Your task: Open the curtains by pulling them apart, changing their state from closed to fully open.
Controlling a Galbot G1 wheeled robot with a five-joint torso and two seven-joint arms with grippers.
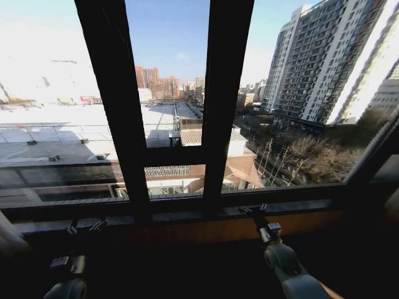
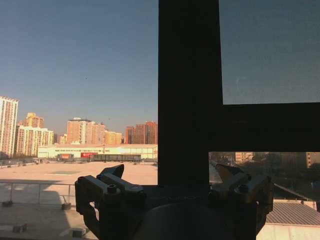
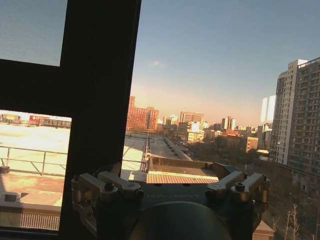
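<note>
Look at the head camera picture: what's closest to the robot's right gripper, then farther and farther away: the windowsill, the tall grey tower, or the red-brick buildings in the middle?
From the right gripper:
1. Windowsill, right beneath it.
2. Tall grey tower, outside, right.
3. Red-brick buildings, centre, on the skyline.

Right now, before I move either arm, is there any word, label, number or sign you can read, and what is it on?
None can be read.
Faint embossed lettering on the black left gripper body: too dim to read.
Similar lettering on the black right gripper body: unreadable.
Red sign on a distant low building roof: too small.
</note>
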